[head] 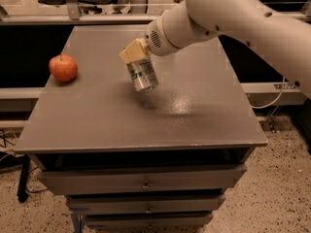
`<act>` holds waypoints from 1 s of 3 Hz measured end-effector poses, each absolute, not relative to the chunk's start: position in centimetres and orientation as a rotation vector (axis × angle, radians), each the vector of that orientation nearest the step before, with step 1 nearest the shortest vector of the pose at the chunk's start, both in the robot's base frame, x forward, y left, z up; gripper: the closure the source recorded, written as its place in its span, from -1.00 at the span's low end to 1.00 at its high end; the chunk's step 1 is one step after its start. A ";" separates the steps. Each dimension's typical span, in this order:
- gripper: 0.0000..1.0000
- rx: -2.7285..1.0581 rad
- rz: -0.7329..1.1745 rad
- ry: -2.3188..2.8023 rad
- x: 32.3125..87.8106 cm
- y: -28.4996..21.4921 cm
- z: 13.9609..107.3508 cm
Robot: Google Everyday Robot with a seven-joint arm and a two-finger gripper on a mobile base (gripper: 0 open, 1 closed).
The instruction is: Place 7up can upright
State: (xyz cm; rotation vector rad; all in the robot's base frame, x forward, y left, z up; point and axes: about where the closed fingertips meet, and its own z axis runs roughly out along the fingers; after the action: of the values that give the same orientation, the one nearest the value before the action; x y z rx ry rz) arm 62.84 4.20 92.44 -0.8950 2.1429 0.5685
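The 7up can (143, 75), silvery with green print, hangs tilted in my gripper (136, 57), its lower end just above the middle of the grey table top (194, 115). My gripper's tan fingers (131, 51) are shut on the can's upper end. My white arm reaches in from the upper right. The can's top is hidden by the fingers.
A red apple (63, 67) sits near the table's left edge. The table stands on a cabinet with drawers (143, 183) below its front edge. A chair and a rail stand behind the table.
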 end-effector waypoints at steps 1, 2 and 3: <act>1.00 -0.734 0.815 1.920 66.0 2.8 94.7; 1.00 -0.656 0.957 1.759 66.2 -2.4 95.5; 1.00 -0.685 0.931 1.672 64.8 -5.2 96.4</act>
State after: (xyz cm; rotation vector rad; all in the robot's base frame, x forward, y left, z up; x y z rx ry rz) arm 64.77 -5.25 96.44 -0.6851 1.6725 0.9313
